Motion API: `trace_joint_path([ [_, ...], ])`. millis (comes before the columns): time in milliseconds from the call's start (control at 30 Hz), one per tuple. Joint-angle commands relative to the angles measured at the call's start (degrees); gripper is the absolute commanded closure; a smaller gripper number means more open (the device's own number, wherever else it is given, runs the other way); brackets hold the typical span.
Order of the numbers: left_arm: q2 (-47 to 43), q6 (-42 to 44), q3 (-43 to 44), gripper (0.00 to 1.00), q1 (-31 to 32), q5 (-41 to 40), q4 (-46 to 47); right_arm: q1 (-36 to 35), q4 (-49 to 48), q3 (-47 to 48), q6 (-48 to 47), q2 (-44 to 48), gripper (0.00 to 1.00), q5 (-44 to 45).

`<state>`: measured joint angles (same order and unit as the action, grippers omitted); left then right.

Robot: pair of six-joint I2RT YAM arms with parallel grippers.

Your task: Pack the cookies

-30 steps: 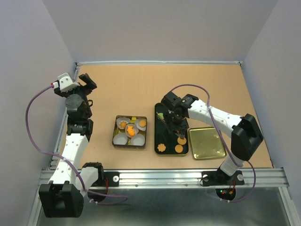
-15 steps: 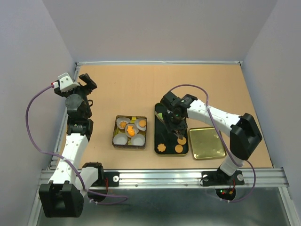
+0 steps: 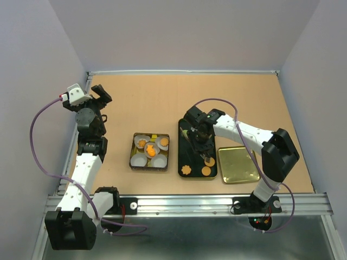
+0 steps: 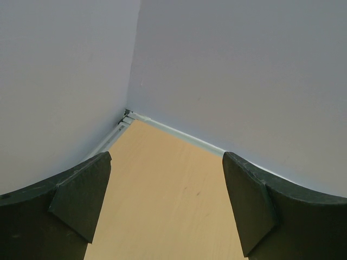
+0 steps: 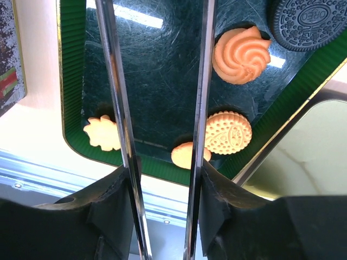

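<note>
The packing looks to be somewhere near the middle. On the brown desk point(image 3: 135, 103) stands a small square metal tin point(image 3: 131, 154) filled with white pleated paper cups point(image 3: 161, 142). About three of the small orange-brown cookies point(image 3: 150, 147) lie in these cups, and the other cups seem to have nothing in them, as far as the top view lets one judge. Just to the right of the tin is a dark green oblong tray point(image 5: 69, 81), and several pieces wait on it. The right wrist view shows an orange swirl cookie point(image 5: 241, 54), a round patterned disc point(image 5: 227, 131), a flower-shaped cookie point(image 5: 103, 132), a plain piece point(image 5: 181, 155) half hidden behind one finger, and a dark round sandwich biscuit point(image 5: 306, 21) at the edge of the picture. A small greenish piece point(image 3: 186, 132) lies at the far end of the tray, too small to describe. The right gripper point(image 5: 157, 65) hangs low over the near part of the tray with its two long metal fingers apart. Only the glossy tray floor shows between them, so it carries nothing. The left gripper point(image 4: 168, 206) is raised at the far left corner of the desk, well apart from everything. Its dark fingers are spread wide and it looks only at the walls and bare desk. The gold-coloured flat lid point(image 3: 238, 165) lies beside the tray, so closing the tin probably comes last, after the tray's pieces are moved over.
</note>
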<state>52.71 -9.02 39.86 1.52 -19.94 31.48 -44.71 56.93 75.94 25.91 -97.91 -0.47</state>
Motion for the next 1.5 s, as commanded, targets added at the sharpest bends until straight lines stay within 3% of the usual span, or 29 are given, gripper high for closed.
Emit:
trace_joint_path([
  [0, -0.2, 0.5, 0.8, 0.05, 0.2, -0.1, 2.4, -0.2, -0.9, -0.2, -0.7, 0.2, 0.54, -1.6],
  [433, -0.4, 0.5, 0.8, 0.05, 0.2, -0.2, 2.2, -0.2, 0.5, 0.4, 0.0, 1.0, 0.58, 0.2],
  [767, -0.6, 0.5, 0.9, 0.05, 0.2, -0.4, 2.0, -0.2, 7.8, 9.6, 1.0, 3.2, 0.58, 6.9],
  [1000, -0.6, 0.4, 0.9, 0.05, 0.2, -0.3, 1.9, -0.6, 11.0, 16.5, 2.0, 4.6, 0.59, 4.0],
  [1467, -0.4, 0.5, 0.6, 0.05, 0.2, -0.5, 1.9, -17.6, 4.0, 25.3, 6.7, -1.3, 0.59, -7.2],
])
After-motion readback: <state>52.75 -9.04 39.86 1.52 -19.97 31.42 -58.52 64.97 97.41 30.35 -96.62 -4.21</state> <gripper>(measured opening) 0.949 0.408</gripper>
